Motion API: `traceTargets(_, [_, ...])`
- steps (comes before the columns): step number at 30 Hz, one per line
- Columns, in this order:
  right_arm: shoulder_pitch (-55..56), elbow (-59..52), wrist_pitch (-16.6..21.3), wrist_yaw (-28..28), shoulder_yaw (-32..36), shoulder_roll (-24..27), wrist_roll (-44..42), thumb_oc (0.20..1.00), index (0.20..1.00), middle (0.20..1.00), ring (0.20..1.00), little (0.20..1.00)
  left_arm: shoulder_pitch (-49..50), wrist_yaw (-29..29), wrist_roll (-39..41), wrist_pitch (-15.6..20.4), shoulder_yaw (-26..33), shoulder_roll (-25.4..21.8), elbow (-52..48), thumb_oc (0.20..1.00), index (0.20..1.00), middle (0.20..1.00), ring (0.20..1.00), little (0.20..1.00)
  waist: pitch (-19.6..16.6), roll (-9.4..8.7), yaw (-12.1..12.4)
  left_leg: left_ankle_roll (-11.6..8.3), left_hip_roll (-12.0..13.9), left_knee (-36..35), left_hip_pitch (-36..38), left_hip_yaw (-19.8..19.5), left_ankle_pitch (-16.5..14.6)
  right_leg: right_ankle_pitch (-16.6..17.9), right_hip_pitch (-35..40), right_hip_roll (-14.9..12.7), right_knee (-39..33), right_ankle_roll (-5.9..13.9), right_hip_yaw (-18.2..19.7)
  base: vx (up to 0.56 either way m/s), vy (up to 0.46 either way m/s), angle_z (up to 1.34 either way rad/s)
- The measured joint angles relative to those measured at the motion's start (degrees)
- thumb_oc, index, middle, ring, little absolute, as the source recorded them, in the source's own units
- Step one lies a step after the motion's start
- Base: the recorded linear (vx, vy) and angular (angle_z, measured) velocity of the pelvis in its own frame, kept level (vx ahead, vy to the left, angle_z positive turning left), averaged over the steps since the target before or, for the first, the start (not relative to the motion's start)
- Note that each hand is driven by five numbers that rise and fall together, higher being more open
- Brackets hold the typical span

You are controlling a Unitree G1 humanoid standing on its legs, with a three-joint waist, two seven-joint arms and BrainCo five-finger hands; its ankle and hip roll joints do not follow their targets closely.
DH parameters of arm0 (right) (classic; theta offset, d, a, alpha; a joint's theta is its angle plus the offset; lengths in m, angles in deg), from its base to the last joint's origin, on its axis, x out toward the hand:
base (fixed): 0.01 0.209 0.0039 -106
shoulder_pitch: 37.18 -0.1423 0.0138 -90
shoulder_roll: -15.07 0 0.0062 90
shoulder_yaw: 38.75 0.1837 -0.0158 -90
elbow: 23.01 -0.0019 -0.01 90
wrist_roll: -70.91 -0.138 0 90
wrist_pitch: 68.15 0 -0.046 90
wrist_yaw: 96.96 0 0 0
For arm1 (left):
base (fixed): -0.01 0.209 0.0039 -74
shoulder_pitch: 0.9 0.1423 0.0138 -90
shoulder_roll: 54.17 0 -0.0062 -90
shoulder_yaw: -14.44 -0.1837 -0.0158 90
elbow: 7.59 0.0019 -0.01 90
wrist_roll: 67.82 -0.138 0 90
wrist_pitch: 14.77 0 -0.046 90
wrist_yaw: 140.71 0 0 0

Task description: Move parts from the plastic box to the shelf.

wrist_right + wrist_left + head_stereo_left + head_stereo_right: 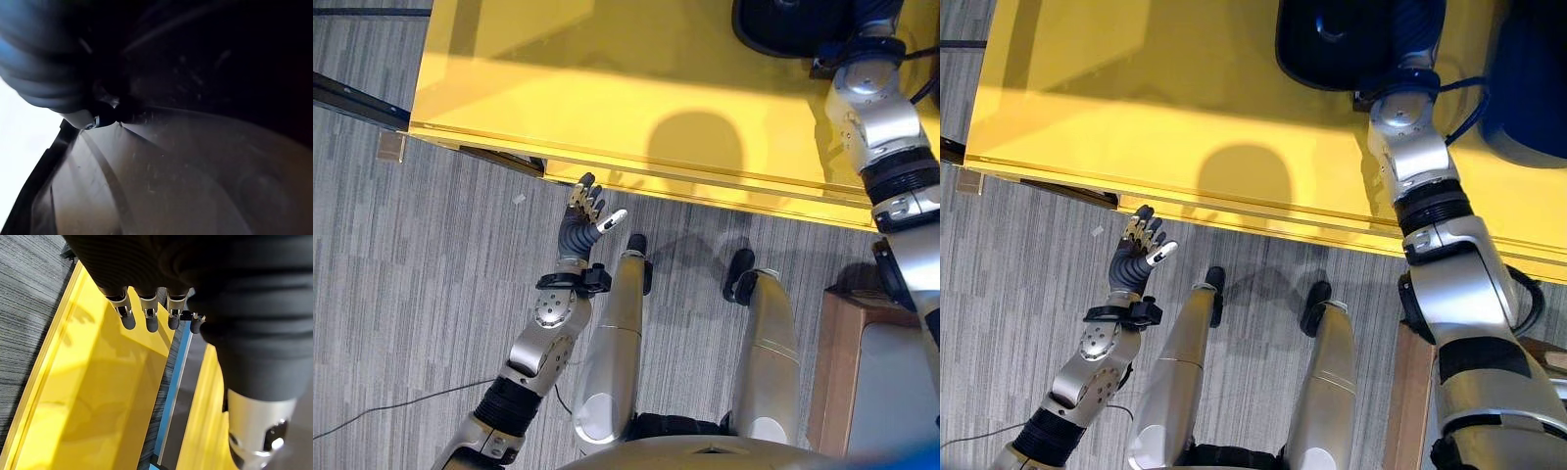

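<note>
A black plastic box [1332,44] stands at the far side of the yellow surface [607,98]. My right arm [1420,166] reaches across that surface and its hand holds the box by its right side. The right wrist view looks at the box's dark wall [171,171] from very close, and I make out no part there. My left hand [585,213] hovers over the floor just in front of the yellow surface's near edge, fingers [146,318] straight and spread, holding nothing.
A dark blue container [1528,78] sits to the right of the black box. A wooden-edged unit [847,362] stands on the floor at the lower right. Past my left hand I see yellow boards with a blue strip [173,396] between them. Grey carpet [411,294] lies to the left.
</note>
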Motion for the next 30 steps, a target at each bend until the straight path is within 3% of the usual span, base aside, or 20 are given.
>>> traceTargets(18, [-0.4,2.1,0.0,2.7,-1.5,-0.4,0.1,0.2,0.2,0.2,0.2,0.2,-0.6,0.8,0.1,-0.1,-0.5,-0.5,1.1,1.0,1.0,1.0,1.0,1.0,-0.2,-0.42,-0.5,-0.01,0.2,-1.5,1.6,0.3,0.2,0.4,1.7,0.1,-1.9,0.07,-0.2,0.0,0.0,0.0])
traceTargets(30, [1.4,3.1,0.0,3.2,-0.9,-2.6,2.5,0.2,0.2,0.2,0.2,0.2,-0.2,1.0,1.2,-0.1,-0.5,-0.7,1.4,1.0,1.0,1.0,1.0,1.0,-1.0,-1.95,-0.7,0.02,0.4,-2.7,2.8,1.0,0.2,0.8,2.7,0.2,-3.4,0.16,-0.1,0.0,0.001,-0.01])
